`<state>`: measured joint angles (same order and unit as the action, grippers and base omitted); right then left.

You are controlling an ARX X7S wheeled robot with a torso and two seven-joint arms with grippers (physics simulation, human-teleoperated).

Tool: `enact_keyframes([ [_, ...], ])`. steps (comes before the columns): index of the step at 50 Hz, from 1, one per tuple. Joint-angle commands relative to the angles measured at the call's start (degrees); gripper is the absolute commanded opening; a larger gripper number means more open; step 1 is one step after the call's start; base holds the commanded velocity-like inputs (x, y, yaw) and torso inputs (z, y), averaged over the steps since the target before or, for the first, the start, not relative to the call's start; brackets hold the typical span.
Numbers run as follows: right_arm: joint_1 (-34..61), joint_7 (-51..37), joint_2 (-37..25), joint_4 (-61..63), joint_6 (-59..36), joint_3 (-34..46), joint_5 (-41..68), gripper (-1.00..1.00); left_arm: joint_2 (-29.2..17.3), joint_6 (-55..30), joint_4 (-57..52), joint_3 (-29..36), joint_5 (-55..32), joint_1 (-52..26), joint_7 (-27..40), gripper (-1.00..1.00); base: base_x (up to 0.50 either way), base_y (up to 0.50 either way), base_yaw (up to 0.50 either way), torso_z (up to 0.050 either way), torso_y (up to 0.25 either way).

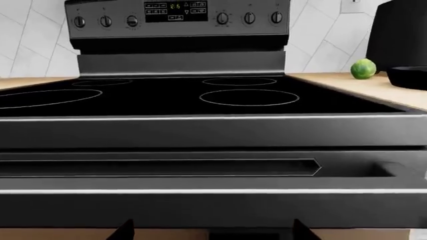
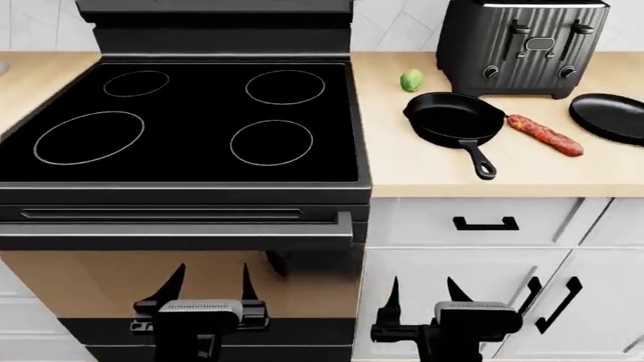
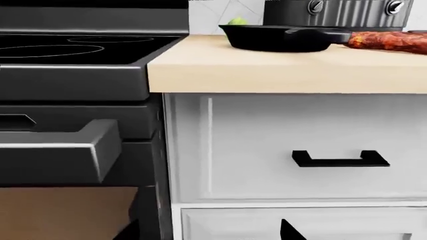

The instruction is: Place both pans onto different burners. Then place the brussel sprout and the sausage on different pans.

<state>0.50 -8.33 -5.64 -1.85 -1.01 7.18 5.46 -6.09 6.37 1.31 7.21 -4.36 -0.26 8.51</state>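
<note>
In the head view the deep cast-iron pan (image 2: 455, 117) with a looped handle sits on the wooden counter (image 2: 423, 166), right of the stove. The shallower pan (image 2: 610, 115) lies at the far right, its handle out of view. The sausage (image 2: 544, 134) lies between them. The brussel sprout (image 2: 412, 80) sits behind the cast-iron pan, near the stove. My left gripper (image 2: 208, 283) is open and empty, low before the oven door. My right gripper (image 2: 421, 296) is open and empty, low before the cabinet. The right wrist view shows the cast-iron pan (image 3: 280, 37) and the sausage (image 3: 390, 40).
A black stove (image 2: 181, 177) with four ringed burners (image 2: 271, 142) fills the left. A black toaster (image 2: 523, 45) stands behind the pans. An oven handle (image 2: 181, 230) juts out in front. White drawers with black handles (image 2: 485, 223) sit under the counter.
</note>
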Motion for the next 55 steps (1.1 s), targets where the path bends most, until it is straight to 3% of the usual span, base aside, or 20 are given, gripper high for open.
enact_keyframes([
  [1, 0.3, -0.5, -0.5, -0.5, -0.4, 0.5, 1.4, 1.0, -0.4, 1.7, 1.1, 0.7, 0.1, -0.3, 1.3, 1.0, 0.0, -0.5, 0.0, 0.0, 0.0],
  [55, 0.7, -3.0, -2.6, -0.7, -0.3, 2.9, 4.2, 1.0, -2.1, -2.7, 1.1, 2.2, -4.9, -1.3, 3.9, 1.0, 0.0, -0.5, 0.0, 0.0, 0.0],
])
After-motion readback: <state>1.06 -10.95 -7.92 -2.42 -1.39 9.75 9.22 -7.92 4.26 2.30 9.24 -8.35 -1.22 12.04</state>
